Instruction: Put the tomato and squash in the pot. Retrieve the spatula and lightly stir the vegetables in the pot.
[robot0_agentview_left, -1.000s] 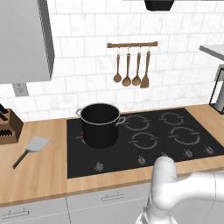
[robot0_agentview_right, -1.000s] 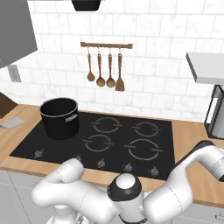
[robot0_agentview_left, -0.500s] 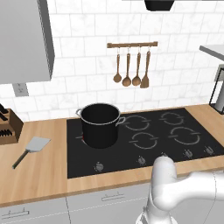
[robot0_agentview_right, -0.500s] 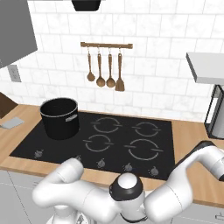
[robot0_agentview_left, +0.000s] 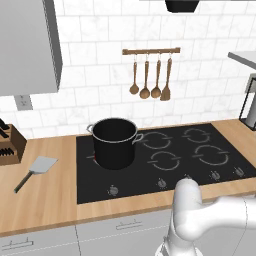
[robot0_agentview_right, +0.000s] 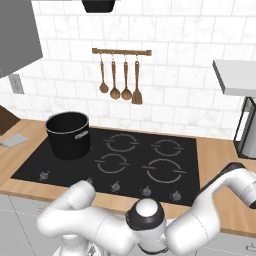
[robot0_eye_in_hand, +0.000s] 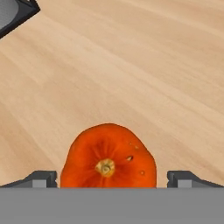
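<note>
A: What state is the end effector (robot0_eye_in_hand: 112, 181) in?

B: Spread wide. In the hand view its two dark fingertips (robot0_eye_in_hand: 41, 179) rise at the bottom, one at each side, with the tomato (robot0_eye_in_hand: 108, 157) sitting between them. There is a gap on either side, so neither tip touches it.

A: And the tomato rests on what?

B: On the wooden table (robot0_eye_in_hand: 131, 74), directly ahead of the end effector, its stem scar turned toward the camera. Beyond it the wood runs on bare, and a dark-edged grey corner (robot0_eye_in_hand: 15, 15) shows far ahead and to the left; I cannot tell what it is.

A: Where is the pot?

B: The pot (robot0_agentview_left: 114, 142) stands upright on the left side of the black cooktop (robot0_agentview_left: 165, 160) in the left base view. How it lies from the end effector I cannot tell. The same pot (robot0_agentview_right: 68, 135) shows in the right base view.

A: The spatula?

B: The spatula (robot0_agentview_left: 36, 169) lies flat on the table left of the cooktop, near a knife block (robot0_agentview_left: 9, 144). Wooden utensils (robot0_agentview_left: 150, 80) hang from a wall rail above the cooktop.
</note>
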